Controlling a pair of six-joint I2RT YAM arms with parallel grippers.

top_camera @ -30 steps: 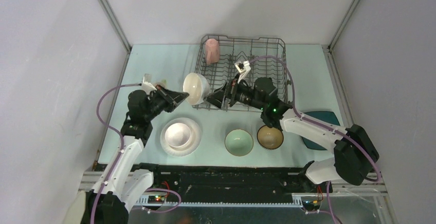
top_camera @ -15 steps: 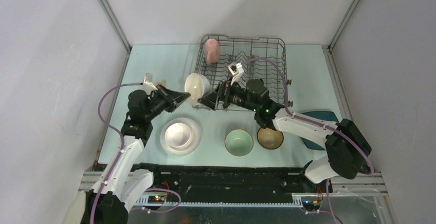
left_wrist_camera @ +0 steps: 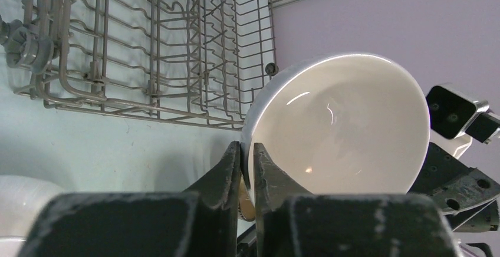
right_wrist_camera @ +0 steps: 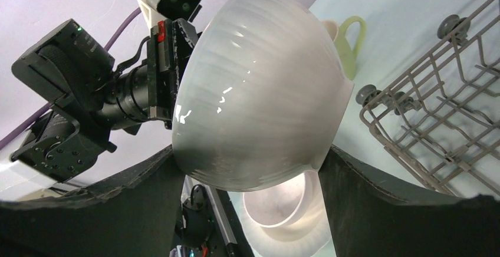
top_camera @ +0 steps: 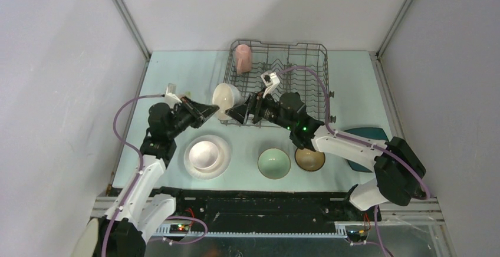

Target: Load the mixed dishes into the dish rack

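Pale-green tabletop bears the dish rack — grey walls around.

Plain grey walls with metal corner rails enclose a pale-green tabletop.

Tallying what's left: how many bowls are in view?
4: white bowl in the left fingers, pale pink bowl on the round plate, pale green bowl and brown bowl beside it.

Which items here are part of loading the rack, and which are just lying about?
Job: white bowl, pinched by the left gripper, right gripper flanking it; dish rack; pink mug; pale pink bowl; white plate; pale green bowl; brown bowl; teal plate; yellow-green mug.
Lying about: no stray items visible, just the table.
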